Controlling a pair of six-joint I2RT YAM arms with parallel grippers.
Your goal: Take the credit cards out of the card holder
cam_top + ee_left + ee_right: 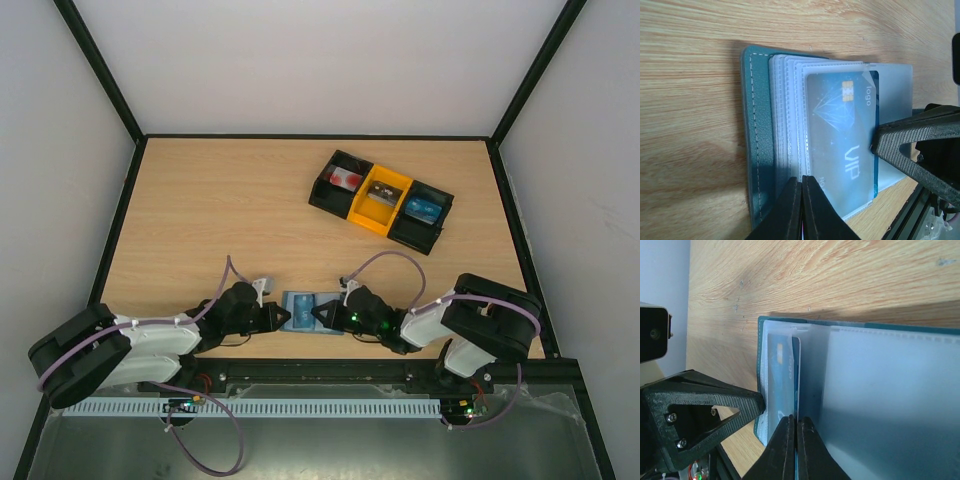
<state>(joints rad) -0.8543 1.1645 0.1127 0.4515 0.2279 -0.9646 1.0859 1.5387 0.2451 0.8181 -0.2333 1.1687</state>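
The dusty-blue card holder lies open near the table's front edge, between both grippers. A bright blue credit card with white print sits in its top clear sleeve, its right edge sticking out. My right gripper is shut on that card's edge; one of its fingers shows in the left wrist view. My left gripper is shut, its tips resting on the sleeves at the holder's left end. Its finger shows in the right wrist view.
A black-and-yellow three-bin tray stands at the back right. Its bins hold a white card with red marks, a dark grey card and a blue card. Black frame rails border the table.
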